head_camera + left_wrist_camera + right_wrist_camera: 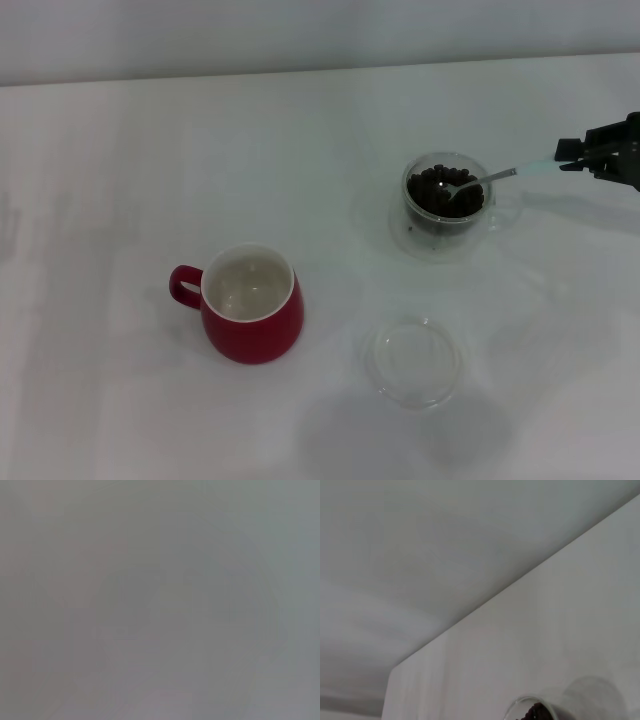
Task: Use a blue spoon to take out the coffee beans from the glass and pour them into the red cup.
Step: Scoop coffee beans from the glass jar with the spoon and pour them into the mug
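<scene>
The glass (443, 206) stands at the right of the white table, filled with dark coffee beans (436, 190). My right gripper (572, 155) at the far right is shut on the pale blue handle of the blue spoon (487, 180), whose metal bowl rests in the beans. The red cup (250, 304) stands at the centre-left, white inside, nothing seen in it, handle to the left. The right wrist view shows the rim of the glass (530, 708) and a few beans (536, 712). The left gripper is out of view; its wrist view is a plain grey blur.
A shallow flat clear glass dish (415, 361) lies in front of the glass, to the right of the red cup. The table's far edge (320, 70) meets a pale wall.
</scene>
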Controlling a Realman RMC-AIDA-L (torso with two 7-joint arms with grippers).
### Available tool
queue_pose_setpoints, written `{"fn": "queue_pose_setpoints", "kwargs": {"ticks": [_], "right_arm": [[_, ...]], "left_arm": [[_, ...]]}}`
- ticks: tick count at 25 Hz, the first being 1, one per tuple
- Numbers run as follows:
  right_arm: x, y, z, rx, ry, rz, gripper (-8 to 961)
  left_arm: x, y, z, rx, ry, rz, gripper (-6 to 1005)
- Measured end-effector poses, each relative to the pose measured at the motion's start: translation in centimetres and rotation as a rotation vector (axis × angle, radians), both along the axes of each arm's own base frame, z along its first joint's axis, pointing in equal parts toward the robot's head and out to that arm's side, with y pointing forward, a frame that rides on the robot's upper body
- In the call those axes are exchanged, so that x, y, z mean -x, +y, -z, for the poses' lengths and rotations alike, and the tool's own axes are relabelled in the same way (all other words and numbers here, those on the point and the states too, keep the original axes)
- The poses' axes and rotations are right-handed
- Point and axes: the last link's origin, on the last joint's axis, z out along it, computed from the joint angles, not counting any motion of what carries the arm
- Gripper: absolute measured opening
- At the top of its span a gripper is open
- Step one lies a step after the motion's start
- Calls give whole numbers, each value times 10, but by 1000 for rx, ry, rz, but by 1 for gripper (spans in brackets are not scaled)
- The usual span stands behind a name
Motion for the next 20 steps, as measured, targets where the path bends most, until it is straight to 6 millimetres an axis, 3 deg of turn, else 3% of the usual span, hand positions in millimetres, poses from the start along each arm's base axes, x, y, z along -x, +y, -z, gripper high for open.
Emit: {"fn": "queue_pose_setpoints", "kwargs": {"ticks": [20], "right_arm": [[-14,-11,3,-56,73,61,157]], "left_arm": [[4,-1,-2,10,21,-7,739]]}}
